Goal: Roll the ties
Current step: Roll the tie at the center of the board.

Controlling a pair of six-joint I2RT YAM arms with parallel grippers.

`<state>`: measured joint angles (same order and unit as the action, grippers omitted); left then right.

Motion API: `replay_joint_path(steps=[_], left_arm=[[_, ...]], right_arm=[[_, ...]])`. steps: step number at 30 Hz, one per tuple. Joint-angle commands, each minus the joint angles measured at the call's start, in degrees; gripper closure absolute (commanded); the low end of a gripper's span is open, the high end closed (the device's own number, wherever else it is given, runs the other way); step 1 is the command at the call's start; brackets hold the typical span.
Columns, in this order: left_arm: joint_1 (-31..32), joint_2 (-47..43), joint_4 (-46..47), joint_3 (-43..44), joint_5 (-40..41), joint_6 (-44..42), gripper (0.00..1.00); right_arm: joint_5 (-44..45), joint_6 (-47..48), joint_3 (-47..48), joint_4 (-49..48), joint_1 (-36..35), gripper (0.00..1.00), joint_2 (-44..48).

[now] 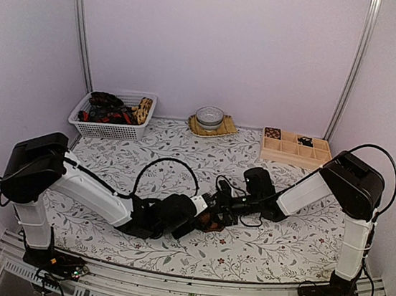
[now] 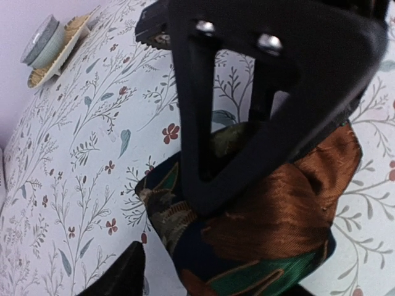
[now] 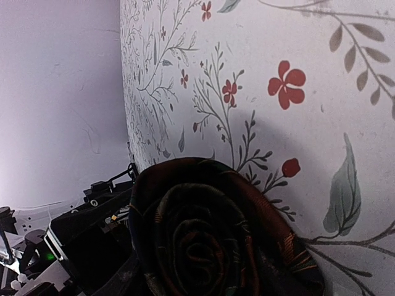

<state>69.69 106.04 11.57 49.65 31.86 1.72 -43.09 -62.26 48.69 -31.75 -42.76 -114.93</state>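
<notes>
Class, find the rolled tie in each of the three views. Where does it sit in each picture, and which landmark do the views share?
Top external: rolled tie just below the picture's centre, small, partly hidden.
Left wrist: rolled tie fills the lower right, brown and green satin.
Right wrist: rolled tie at bottom centre, spiral end towards the camera.
Shared landmark: the floral tablecloth under it in all three.

We record the top external camera high above the near edge, facing down and forward over the whole table point(image 1: 271, 254). Both wrist cameras sit very close to the rolled tie point(image 2: 271, 228), from opposite sides; all three views share it.
</notes>
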Motion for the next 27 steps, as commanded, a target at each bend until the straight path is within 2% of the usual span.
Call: replay_joint_path(steps=[1, 4, 13, 16, 21, 27], left_arm=[[0.7, -2.4, 5.3, -2.7, -7.1, 0.8, 0.34], [0.8, -5.6, 5.7, -4.5, -11.6, 1.4, 0.21], [0.1, -11.1, -4.9, -4.1, -13.1, 7.3, 0.08], [-2.6, -14.9, -3.2, -5.9, -20.3, 13.1, 0.00], [-10.7, -18.8, 3.6, -10.4, -35.5, 27.6, 0.00], [-19.5, -13.4, 15.8, -14.5, -52.0, 45.8, 0.00]], right_arm=[[2.0, 2.5, -1.1, 4.3, -1.2, 0.47, 3.1], [2.7, 4.1, -1.5, 4.9, -0.8, 0.48, 2.9], [4.3, 7.5, -4.7, 3.0, -0.5, 0.52, 2.3], [5.7, 10.3, -5.3, 2.9, -0.5, 0.52, 2.2], [6.7, 13.6, -5.8, 0.8, -0.5, 0.52, 1.2], [6.6, 15.5, -5.9, -0.9, -0.6, 0.52, 0.2]])
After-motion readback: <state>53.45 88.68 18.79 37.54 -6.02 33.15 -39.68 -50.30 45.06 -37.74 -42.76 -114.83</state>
